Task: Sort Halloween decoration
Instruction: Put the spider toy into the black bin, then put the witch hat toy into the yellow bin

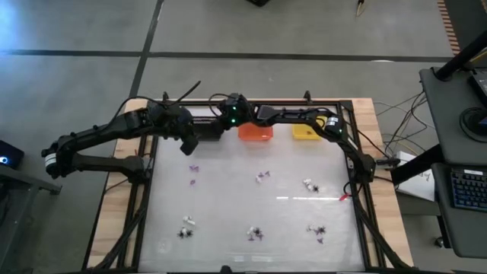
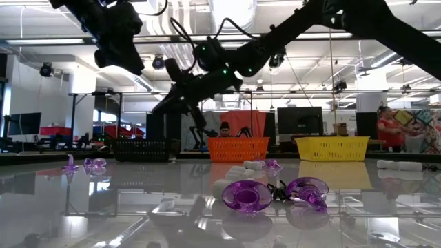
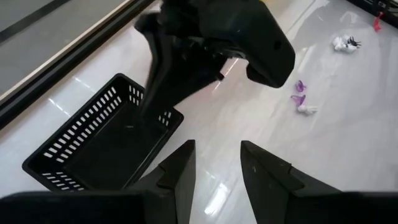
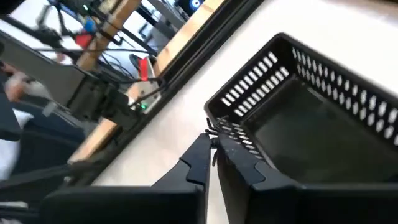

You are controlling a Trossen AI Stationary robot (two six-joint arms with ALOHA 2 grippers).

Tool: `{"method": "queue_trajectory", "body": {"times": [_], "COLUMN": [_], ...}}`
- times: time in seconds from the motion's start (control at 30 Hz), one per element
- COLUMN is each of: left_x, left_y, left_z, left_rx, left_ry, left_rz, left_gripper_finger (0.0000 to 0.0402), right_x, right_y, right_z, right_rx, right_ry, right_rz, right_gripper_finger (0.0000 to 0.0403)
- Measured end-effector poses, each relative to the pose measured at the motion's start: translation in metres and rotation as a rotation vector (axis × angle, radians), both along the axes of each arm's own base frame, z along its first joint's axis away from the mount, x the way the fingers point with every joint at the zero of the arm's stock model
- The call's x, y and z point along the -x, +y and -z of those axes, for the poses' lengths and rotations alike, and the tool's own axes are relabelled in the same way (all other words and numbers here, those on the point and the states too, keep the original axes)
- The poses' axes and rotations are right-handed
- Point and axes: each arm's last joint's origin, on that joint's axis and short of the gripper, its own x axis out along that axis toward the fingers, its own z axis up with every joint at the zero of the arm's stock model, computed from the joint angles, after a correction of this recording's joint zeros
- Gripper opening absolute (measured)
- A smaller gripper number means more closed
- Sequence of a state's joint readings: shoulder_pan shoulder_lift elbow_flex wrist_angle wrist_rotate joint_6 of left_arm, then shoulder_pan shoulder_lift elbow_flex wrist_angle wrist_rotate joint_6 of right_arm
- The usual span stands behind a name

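- The Halloween decoration (image 1: pixel 257 233) is seen as many tiny trinkets scattered in small clusters across the glossy white table (image 1: pixel 228 198), well apart from one another.
- From above, purple bits (image 1: pixel 193 169) lie toward the left, whitish pieces (image 1: pixel 262 176) near the middle, and white-and-black pieces (image 1: pixel 310 184) toward the right; black spidery shapes mixed with white and purple are found along the near edge.
- In the low view, translucent purple rings (image 2: pixel 248 195) with a black spidery piece (image 2: pixel 277 191) between them are shown close up; smaller purple pieces (image 2: pixel 94 164) lie at the left.
- Three baskets are lined along the far edge: a black basket (image 1: pixel 204 126), an orange basket (image 1: pixel 255 132) and a yellow basket (image 1: pixel 306 132).
- The right gripper (image 4: pixel 213 148) is held at the black basket's rim, with its fingers almost pressed together and something small and spidery seen at the tips; what it is cannot be told.
- The left gripper (image 3: pixel 217 162) hovers beside the black basket, fingers spread, with nothing between them.
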State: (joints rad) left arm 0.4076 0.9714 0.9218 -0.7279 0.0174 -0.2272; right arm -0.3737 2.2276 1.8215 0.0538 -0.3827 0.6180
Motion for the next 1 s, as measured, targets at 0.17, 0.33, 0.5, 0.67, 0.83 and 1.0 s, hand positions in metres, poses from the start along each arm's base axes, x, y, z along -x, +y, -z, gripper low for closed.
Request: {"method": "queue_trajectory", "body": {"times": [0.17,0.33,0.5,0.67,0.83,1.0], "left_x": [0.002,0.006,0.012,0.015,0.012,0.008], "left_y": [-0.001,-0.003,-0.007,-0.017,-0.032,-0.047], "left_z": [0.002,0.005,0.008,0.011,0.016,0.032], "left_rx": [0.01,0.036,0.076,0.111,0.14,0.166], "left_ry": [0.023,0.079,0.13,0.184,0.191,0.216], "left_rz": [0.001,0.001,0.019,0.048,0.094,0.13], "left_gripper_finger": [0.011,0.011,0.011,0.011,0.011,0.011], "right_x": [-0.005,-0.003,0.008,0.022,0.028,0.031], "right_y": [-0.003,-0.008,-0.014,-0.013,0.003,0.019], "right_z": [-0.015,-0.026,-0.03,-0.034,-0.043,-0.041], "right_rx": [0.105,0.181,0.177,0.14,0.132,0.122], "right_ry": [0.04,0.105,0.245,0.385,0.446,0.53], "right_rz": [0.001,0.034,0.011,-0.015,-0.056,-0.091], "right_gripper_finger": [0.0061,0.0092,0.0105,0.0107,0.011,0.0114]}}
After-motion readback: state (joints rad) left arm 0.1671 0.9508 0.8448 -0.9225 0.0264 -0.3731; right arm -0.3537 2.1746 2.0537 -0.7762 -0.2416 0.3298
